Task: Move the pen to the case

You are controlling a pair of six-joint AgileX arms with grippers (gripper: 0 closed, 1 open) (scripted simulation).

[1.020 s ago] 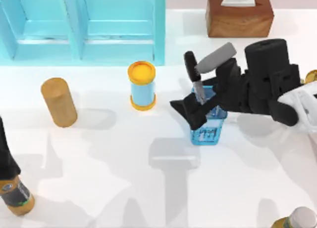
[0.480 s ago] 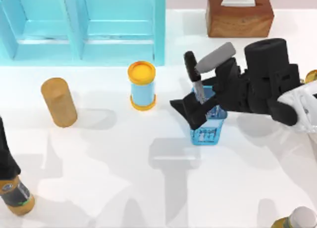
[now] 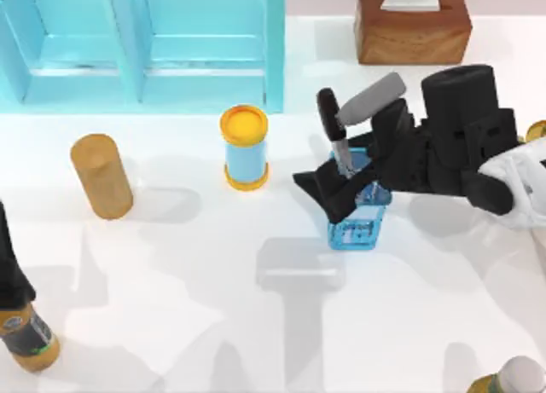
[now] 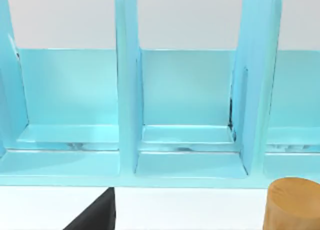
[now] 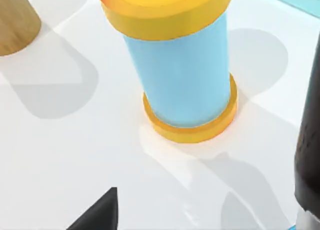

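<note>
The pen (image 3: 329, 113) has a glossy black top and a thin silver barrel. It stands tilted with its barrel down inside the clear blue case (image 3: 357, 222), right of the table's middle. My right gripper (image 3: 346, 171) reaches in from the right over the case, open, with one black finger on each side of the barrel. In the right wrist view the pen (image 5: 309, 140) runs along the edge, apart from the one finger (image 5: 100, 216) that shows. My left gripper (image 3: 7, 257) is parked at the table's left edge, open.
A blue cup with an orange lid (image 3: 245, 147) stands left of the case, and a wooden cylinder (image 3: 102, 176) farther left. A turquoise shelf (image 3: 145, 43) lines the back, with a wooden tissue box (image 3: 412, 26) back right. Bottles stand at front left (image 3: 30, 342) and front right (image 3: 520, 376).
</note>
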